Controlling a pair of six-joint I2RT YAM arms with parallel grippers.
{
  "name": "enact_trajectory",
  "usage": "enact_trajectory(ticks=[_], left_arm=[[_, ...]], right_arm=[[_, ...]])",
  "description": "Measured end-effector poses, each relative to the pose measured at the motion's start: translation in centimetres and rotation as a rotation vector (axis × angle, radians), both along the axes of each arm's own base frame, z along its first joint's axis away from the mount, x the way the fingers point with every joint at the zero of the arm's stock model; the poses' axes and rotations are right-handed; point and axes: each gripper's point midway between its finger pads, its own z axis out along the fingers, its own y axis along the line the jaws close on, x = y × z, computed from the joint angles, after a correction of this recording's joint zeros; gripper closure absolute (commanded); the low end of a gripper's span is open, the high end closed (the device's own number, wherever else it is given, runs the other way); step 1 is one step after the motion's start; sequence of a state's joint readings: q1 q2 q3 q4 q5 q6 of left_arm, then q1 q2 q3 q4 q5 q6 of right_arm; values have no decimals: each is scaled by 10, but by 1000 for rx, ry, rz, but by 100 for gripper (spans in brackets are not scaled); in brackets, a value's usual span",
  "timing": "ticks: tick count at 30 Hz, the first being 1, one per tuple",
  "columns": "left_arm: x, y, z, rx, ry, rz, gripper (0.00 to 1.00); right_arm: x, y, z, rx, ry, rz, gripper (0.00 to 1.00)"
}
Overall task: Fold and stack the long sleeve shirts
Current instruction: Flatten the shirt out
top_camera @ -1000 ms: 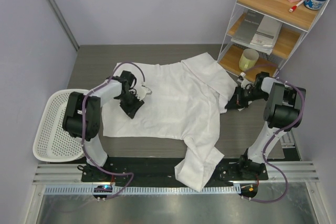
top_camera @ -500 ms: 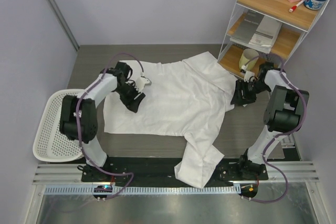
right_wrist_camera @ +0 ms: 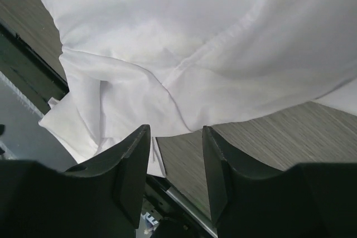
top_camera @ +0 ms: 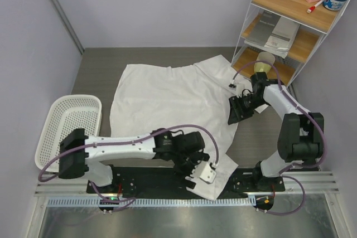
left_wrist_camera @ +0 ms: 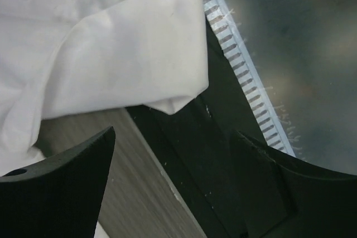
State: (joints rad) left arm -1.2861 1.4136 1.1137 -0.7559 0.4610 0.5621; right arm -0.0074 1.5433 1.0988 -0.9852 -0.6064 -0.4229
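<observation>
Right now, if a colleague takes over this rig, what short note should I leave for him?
Shirt: one in view, spread open on the table, not folded.
Left gripper: open, holds nothing, by the sleeve that hangs over the near table edge.
Right gripper: open, holds nothing, at the right edge of the cloth.
Done: laid out only.
Left: fold it, then stack.

Soft, even overhead light, faint shadows. Top view sharp. In the wrist views the near dark fingers [left_wrist_camera: 61, 188] are fairly sharp and the white shirt [right_wrist_camera: 184, 32] shows clear folds.
</observation>
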Motion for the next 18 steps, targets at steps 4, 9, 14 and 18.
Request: enact_trajectory(ticks=[4, 9, 14, 18], left_arm=[[-29, -19, -35, 83, -21, -132, 26], [-34, -54, -63, 95, -87, -248, 26], [-33, -56, -91, 128, -140, -326, 41], [-35, -55, -105, 147, -181, -376, 77]], right_arm=[[-3, 3, -21, -8, 70, -7, 55], [3, -2, -47, -31, 133, -33, 56], [3, -8, -65, -70, 175, -43, 56], [4, -12, -75, -99, 203, -46, 56]])
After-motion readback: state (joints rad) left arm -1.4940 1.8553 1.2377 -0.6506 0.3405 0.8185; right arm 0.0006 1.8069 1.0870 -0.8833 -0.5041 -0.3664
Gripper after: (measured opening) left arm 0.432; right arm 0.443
